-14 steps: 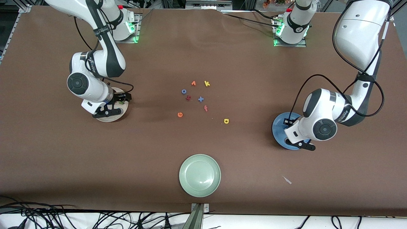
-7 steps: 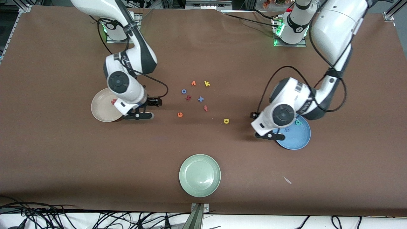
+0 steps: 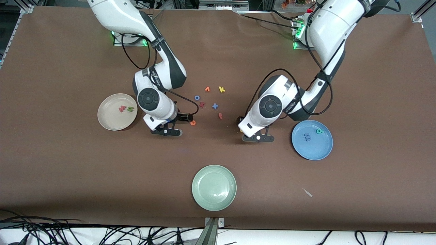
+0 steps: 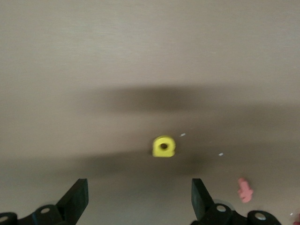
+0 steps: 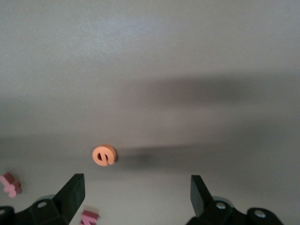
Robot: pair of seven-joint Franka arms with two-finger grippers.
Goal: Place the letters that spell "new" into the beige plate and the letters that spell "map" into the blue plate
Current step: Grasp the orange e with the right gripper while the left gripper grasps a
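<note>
The beige plate (image 3: pixel 108 122) holds the pinkish-red w (image 3: pixel 121 109) and the green n (image 3: pixel 130 109). The blue m (image 3: pixel 306 137) and the teal p (image 3: pixel 319 131) lie in the blue plate (image 3: pixel 312 149). My right gripper (image 3: pixel 175 123) (image 5: pixel 136 192) hangs open low over the cloth beside the orange e (image 3: pixel 192 123) (image 5: pixel 104 155), which lies just ahead of its fingers. My left gripper (image 3: pixel 247 131) (image 4: pixel 138 199) is open too, low over the yellow a (image 4: pixel 163 146); the wrist hides that letter in the front view.
Loose letters lie mid-table: blue o (image 3: pixel 197 97), an orange one (image 3: pixel 207 89), yellow k (image 3: pixel 221 89), a dark red one (image 3: pixel 201 104), blue x (image 3: pixel 215 106), red f (image 3: pixel 220 116) (image 4: pixel 244 190). A pale green plate (image 3: pixel 214 187) sits nearest the front camera.
Both arms swung from their plates toward the middle letters. The right gripper left the n in the beige plate; the left gripper opened and left the p in the blue plate.
</note>
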